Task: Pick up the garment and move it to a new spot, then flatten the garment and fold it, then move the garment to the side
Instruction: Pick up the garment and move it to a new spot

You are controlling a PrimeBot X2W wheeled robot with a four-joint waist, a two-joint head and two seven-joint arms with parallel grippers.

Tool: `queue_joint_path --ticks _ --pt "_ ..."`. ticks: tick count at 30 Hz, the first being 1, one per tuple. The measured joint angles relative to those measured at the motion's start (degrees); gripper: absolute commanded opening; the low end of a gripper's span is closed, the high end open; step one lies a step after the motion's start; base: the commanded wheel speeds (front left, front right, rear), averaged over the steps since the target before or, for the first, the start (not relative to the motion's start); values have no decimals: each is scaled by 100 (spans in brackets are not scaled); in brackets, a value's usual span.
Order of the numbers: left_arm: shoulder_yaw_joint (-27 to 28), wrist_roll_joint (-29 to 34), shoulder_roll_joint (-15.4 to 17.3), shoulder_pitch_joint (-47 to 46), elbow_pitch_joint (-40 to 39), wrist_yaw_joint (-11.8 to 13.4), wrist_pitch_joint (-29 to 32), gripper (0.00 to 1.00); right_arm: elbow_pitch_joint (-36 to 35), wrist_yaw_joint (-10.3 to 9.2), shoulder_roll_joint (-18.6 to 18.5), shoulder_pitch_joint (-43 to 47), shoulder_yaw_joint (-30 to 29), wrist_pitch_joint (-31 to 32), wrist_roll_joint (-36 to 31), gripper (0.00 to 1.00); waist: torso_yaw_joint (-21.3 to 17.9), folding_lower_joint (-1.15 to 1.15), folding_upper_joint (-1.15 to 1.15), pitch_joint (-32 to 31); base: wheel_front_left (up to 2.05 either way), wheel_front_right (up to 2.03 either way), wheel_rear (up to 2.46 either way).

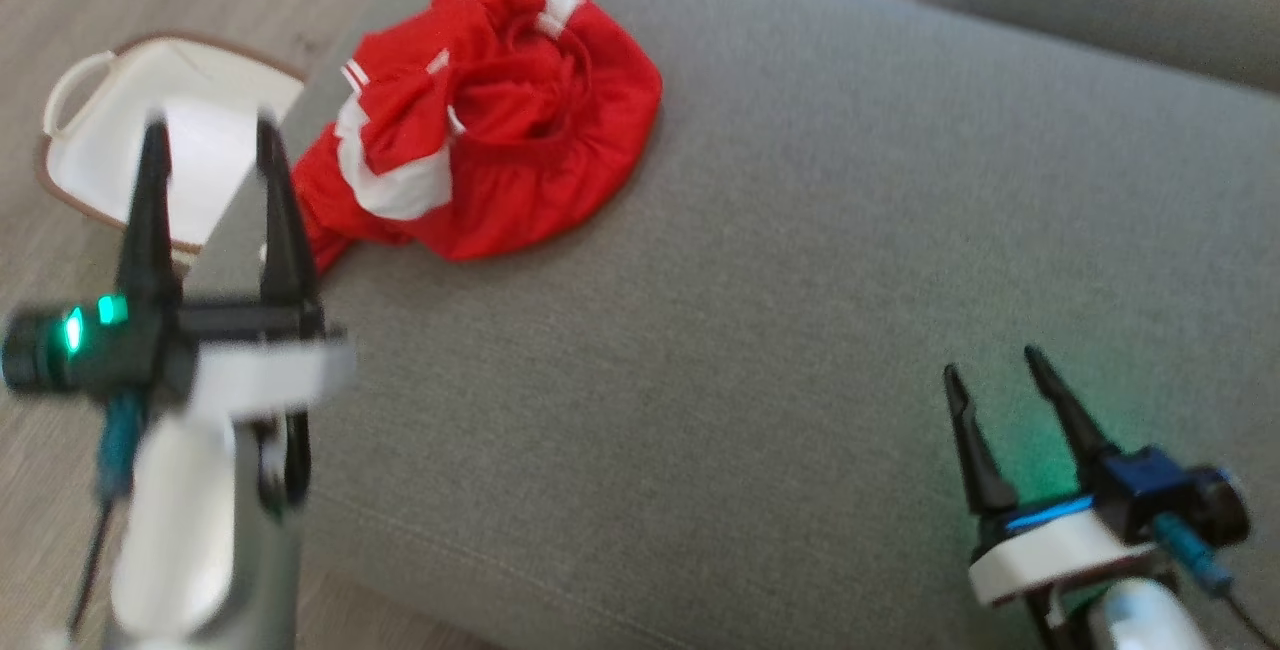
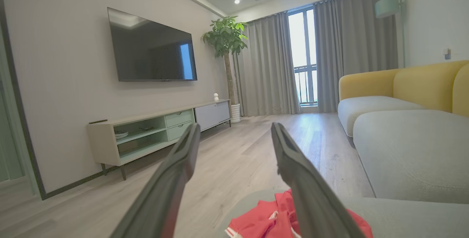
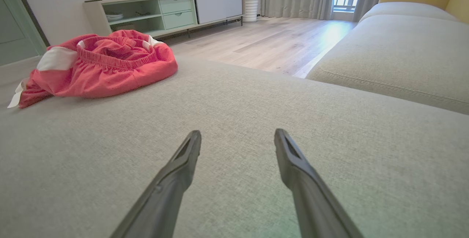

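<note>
Red with white bands, heaped and crumpled: garment [image 1: 490, 120] at the far left corner of the grey sofa cushion [image 1: 800, 280], close to its edge, with a white basket [image 1: 120, 130] on the floor beside. Left end effector [image 1: 210, 130] wide and empty, near the heap; right end effector [image 1: 990, 362] wide and empty, well apart from it. Judged at the very start: pick-up, flattening, folding and setting aside all left to do.

left hand [image 1: 210, 130]: two long dark tapered fingers, black block with green lights, white wrist collar, blue cable | right hand [image 1: 990, 362]: dark fingers, blue-lit band, white collar, black camera block, blue plug
</note>
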Motion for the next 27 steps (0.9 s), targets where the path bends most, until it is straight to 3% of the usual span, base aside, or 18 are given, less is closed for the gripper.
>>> queue_joint_path --ticks 6,12,18,27 --pt "-172 15 169 -1673 1373 -345 371 100 -224 0 -436 -329 -33 -8 -53 100 -123 0 0 674 0 0 0" --pt "-168 -363 183 -3190 2988 -532 1719 100 -353 0 -694 -563 -30 -12 -53 100 -248 0 0 1164 0 0 0" --pt "-162 -737 216 -3433 4222 -655 2317 100 -486 0 -759 -627 -20 -45 -68 100 -408 -2 0 1369 0 0 0" --pt "-314 -876 205 -3736 5242 -704 2109 100 -680 0 -795 -631 -40 -58 -77 100 -463 -3 0 1609 0 0 0"
